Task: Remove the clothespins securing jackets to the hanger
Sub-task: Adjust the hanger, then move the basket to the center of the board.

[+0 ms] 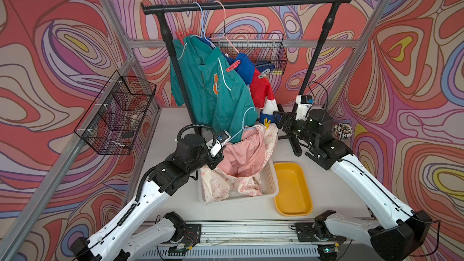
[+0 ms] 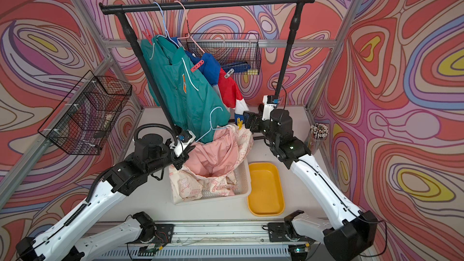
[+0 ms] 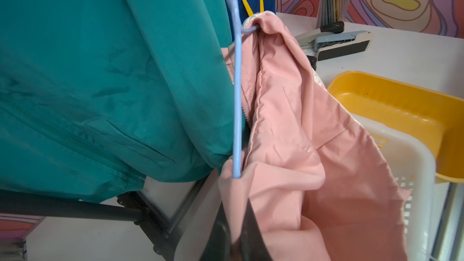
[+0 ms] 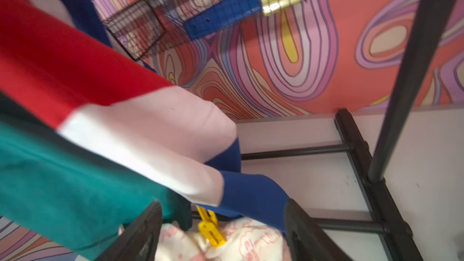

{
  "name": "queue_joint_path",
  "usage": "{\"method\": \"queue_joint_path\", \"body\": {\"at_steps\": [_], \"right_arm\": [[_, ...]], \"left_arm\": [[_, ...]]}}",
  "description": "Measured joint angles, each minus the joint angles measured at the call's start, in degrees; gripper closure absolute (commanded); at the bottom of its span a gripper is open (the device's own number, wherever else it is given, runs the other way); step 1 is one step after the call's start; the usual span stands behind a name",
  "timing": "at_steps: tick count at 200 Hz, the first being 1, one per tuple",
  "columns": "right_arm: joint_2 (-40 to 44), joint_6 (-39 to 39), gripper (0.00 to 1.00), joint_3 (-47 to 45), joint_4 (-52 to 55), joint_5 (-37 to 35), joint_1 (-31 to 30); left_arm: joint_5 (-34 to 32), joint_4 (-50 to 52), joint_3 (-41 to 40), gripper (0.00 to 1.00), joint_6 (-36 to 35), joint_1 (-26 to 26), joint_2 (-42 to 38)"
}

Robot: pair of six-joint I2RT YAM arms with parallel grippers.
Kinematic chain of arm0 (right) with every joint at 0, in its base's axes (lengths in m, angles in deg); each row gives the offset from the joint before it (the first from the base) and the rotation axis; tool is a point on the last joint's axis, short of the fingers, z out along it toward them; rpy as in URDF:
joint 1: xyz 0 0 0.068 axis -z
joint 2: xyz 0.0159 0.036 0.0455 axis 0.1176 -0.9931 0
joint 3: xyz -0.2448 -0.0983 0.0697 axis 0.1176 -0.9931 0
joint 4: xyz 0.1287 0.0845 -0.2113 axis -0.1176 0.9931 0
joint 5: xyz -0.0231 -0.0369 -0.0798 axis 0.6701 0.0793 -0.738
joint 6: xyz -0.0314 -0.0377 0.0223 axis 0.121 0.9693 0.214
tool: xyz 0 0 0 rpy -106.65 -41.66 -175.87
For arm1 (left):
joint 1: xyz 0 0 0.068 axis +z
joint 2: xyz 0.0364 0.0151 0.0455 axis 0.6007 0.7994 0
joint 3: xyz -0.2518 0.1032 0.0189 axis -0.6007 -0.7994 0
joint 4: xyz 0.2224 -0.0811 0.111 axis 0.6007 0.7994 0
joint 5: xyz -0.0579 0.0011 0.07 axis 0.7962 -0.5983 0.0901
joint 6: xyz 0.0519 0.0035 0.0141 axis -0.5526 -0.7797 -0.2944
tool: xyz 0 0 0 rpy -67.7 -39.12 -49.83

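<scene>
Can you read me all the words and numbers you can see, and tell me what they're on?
None can be read for sure.
On the pink-lined cream jacket: red printed words, too small and crumpled to read.
On the teal jacket: an orange patch with a letter-like shape, too unclear to name.

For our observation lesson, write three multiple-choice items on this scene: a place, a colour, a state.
1. Relative to the white basket, the yellow tray sits: A inside it; B beside it; C underneath it.
2. The clothespin on the pink-lined cream jacket is: A yellow; B green; C black.
3. The right gripper has its jaws: A open; B shut empty; C shut on the tray.
Key: B, their rims adjoin; A, yellow prongs show; A, the jaws stand wide apart.
</scene>
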Motion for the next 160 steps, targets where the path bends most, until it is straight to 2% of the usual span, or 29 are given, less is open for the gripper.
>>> {"method": "queue_joint_path", "body": {"at_steps": [21, 37, 99, 160], "right_arm": [[-0.52, -4.66, 0.23, -4.15, -0.63, 4.50, 8.46], [-1.51, -7.13, 0.23, -6.05, -1.03, 6.38, 11.58], [-1.92, -10.36, 0.23, -6.91, -3.13, 9.79, 12.48], [-1.95, -10.84, 0.23, -6.99, -5.33, 11.50, 12.68]], "left_arm": [[0.00, -4.85, -2.73, 1.00, -2.38, 0.00, -0.37], [0.00, -7.74, -3.52, 1.00, -4.02, 0.00, 0.20], [0.83, -17.05, -3.19, 1.00, -8.11, 0.70, 6.60], [5.01, -19.45, -3.54, 1.00, -5.16, 5.40, 7.15]]}}
